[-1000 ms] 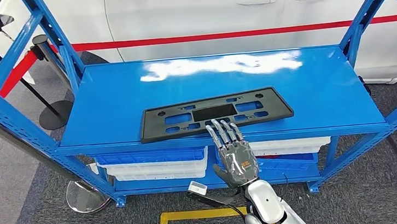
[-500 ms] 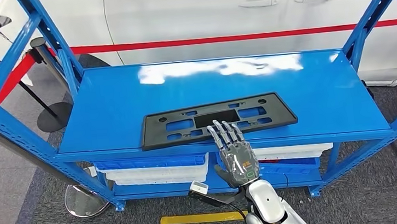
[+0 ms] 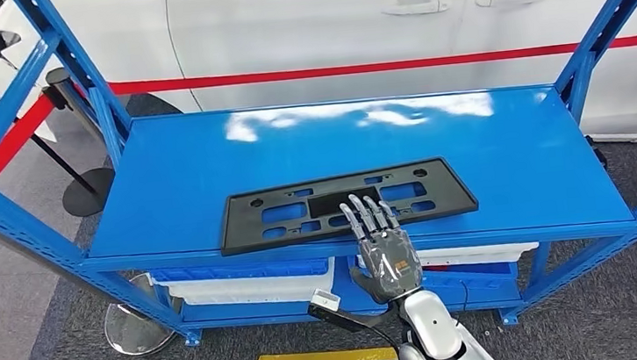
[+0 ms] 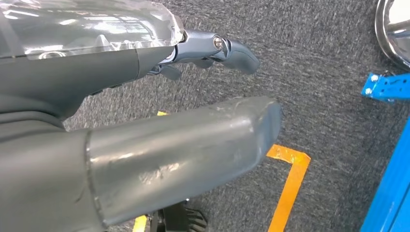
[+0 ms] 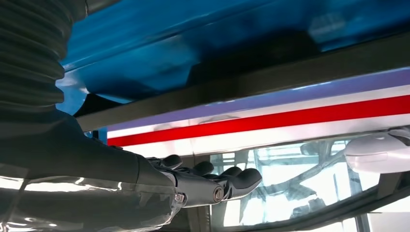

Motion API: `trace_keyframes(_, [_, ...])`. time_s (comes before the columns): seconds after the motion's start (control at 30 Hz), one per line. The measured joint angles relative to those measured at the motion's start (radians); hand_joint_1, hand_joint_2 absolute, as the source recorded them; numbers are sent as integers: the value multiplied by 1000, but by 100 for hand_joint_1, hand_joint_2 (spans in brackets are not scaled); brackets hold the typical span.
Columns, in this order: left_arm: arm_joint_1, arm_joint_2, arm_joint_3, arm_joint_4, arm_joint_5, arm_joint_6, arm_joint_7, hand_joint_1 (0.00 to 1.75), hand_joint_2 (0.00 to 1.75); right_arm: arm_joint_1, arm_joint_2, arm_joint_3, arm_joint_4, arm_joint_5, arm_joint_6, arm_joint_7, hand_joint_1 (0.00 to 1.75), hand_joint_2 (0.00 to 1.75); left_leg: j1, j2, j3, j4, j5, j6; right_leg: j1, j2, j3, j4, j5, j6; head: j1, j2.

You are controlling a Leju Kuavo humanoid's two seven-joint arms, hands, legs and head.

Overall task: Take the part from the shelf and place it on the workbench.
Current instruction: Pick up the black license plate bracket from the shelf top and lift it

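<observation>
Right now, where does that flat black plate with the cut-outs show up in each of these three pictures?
Head view: the black plate lies flat near the front edge of the blue shelf, with the right robot hand reaching its near edge.
Left wrist view: not in it; carpet, yellow tape and the left robot hand.
Right wrist view: seen edge-on from the front, a dark frame crossing the picture.
Shared landmark: the red barrier tape in front of the white car, also behind the frame.
</observation>
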Motion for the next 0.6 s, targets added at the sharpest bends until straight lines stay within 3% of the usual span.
trace_keyframes(0.07, [-2, 0, 2, 0, 1, 0, 0, 0, 0, -2, 1, 0, 0, 0, 1, 0, 0, 175, 2, 2, -12, 39, -24, -9, -3, 0, 13, -9, -3, -13, -2, 0])
trace_keyframes(0.17, [-1, 1, 3, 0, 2, 0, 1, 0, 0, -3, 2, 0, 3, 0, 4, 0, 0, 175, 4, 3, -109, 225, -98, -17, -1, -4, 29, -12, -15, -26, -6, 0])
trace_keyframes(0.2, [0, 1, 4, 0, 2, 0, 1, 0, 0, -2, 2, 0, 5, 0, 5, 0, 0, 175, 4, 3, -140, 272, -106, -19, 0, -4, 34, -12, -19, -27, -6, 0])
trace_keyframes(0.23, [1, 1, 4, 0, 2, 0, 2, 0, 0, -1, 2, 0, 7, 0, 6, 0, 0, 175, 4, 3, -154, 283, -92, -19, 2, -3, 41, -11, -24, -27, -6, 0])
trace_keyframes(0.27, [2, 1, 4, 0, 2, 0, 2, 0, 0, -1, 2, 0, 8, 0, 6, 0, 0, 175, 4, 3, -150, 254, -59, -17, 2, -3, 48, -11, -30, -27, -6, 0])
trace_keyframes(0.33, [1, 2, 4, 0, 2, 0, 2, 0, 0, -1, 2, 0, 8, 0, 6, 0, 0, 175, 2, 4, -102, 126, 25, -10, 4, -2, 66, -11, -43, -22, -6, 0])
trace_keyframes(0.37, [1, 3, 4, 0, 2, 0, 2, 0, 0, -1, 3, 0, 9, 0, 6, 0, 0, 175, 0, 4, -78, 67, 49, -5, 6, -1, 72, -9, -49, -18, -6, 0])
trace_keyframes(0.4, [0, 3, 4, 0, 2, 0, 2, 0, 0, -2, 3, 0, 9, 0, 6, 0, 0, 175, -3, 4, -63, 30, 59, 1, 7, 0, 74, -8, -53, -14, -6, 0])
trace_keyframes(0.53, [-1, 3, 4, 0, 3, -1, 3, 0, 0, -5, 4, -1, 8, 0, 8, 0, 0, 175, -3, 3, -50, 5, 51, 21, 7, -1, 73, -2, -67, 6, -4, 0])
trace_keyframes(0.6, [-2, 2, 5, 0, 7, -1, 3, 0, 0, -8, 4, -2, 8, 0, 11, 0, 0, 175, 3, 4, -39, -6, 50, 32, 5, -2, 40, 66, -102, 19, -1, 0])
